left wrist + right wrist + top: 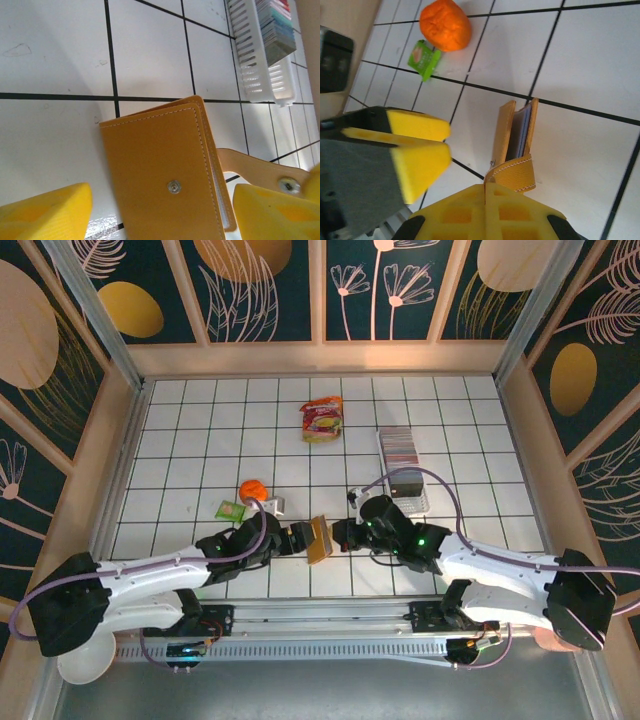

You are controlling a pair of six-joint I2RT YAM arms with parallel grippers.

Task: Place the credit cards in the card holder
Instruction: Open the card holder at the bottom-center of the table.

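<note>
Card holder (160,165) was held up above the tiled surface (50,140), near the front middle and between the two arms. It was slightly ajar, with a grey-blue lining visible in the right wrist view.

Left pincer (162,200): jaws wide apart, yellow pads (47,212) on either side of the card holder. No contact with the leather could be seen.

Right pincer (485,195): jaws together, clamped on the card holder's clasp tab (512,172), which curled from the wallet edge into the seam between the fingers.

Credit cards (397,443) sat stacked in the far end of the white plastic basket (252,65), to the right and well apart from the card holder. Whether any card was inside the holder could not be told.

Orange ball (445,24) touched a small green packet (424,60), to the left. Red-and-yellow snack packet (322,420) lay farther back.
</note>
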